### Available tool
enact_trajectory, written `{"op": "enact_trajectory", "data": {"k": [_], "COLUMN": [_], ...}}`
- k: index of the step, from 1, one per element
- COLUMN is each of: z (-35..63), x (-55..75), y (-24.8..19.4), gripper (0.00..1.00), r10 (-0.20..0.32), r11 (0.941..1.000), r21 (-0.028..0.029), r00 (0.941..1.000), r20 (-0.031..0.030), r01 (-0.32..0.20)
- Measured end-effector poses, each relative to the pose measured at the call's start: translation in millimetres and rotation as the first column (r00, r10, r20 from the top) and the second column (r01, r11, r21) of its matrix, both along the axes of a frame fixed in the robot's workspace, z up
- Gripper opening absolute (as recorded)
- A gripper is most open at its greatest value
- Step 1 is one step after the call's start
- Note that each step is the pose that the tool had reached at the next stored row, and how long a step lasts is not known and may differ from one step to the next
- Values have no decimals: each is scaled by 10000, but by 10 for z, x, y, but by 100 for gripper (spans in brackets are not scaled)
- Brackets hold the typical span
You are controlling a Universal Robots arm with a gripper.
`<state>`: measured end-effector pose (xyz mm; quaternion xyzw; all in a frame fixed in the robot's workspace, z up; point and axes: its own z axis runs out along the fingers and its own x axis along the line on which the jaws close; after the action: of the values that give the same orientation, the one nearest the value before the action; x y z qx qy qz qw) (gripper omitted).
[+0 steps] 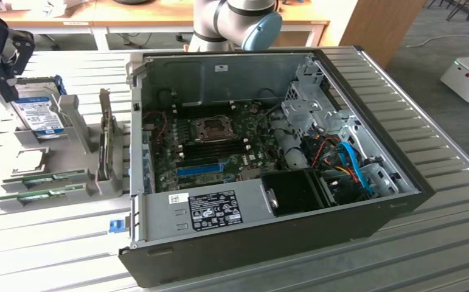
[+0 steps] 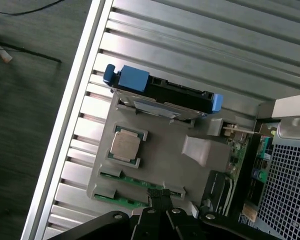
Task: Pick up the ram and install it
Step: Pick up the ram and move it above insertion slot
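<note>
Two green ram sticks lie on edge in a grey holder at the exterior view's left, beside the open computer case. In the wrist view the same sticks lie just ahead of my black fingertips. My gripper hangs above the near end of the holder, by the sticks, with the hard drive farther off. It is shut with nothing in it. Dark memory slots sit by the processor socket on the motherboard.
The holder also carries a silver hard drive in a blue caddy, a processor chip and an expansion card on edge. A blue slot crosses the motherboard. The arm's base stands behind the case on the slatted metal table.
</note>
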<state>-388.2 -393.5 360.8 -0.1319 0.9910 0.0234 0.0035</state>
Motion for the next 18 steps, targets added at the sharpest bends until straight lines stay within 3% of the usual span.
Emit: {"op": "enact_trajectory", "data": {"k": [4,8,18], "z": [-5,-10,-20], "x": [0,0,0], "y": [0,0,0], "gripper": [11,11,11], "r10": [629,1227,2560], "r11": [9980,9924,9667], "r21": [0,0,1], "r00": [9980,9924,9667], "r20": [-1,0,0], "r01": [-629,-1227,-2560]}}
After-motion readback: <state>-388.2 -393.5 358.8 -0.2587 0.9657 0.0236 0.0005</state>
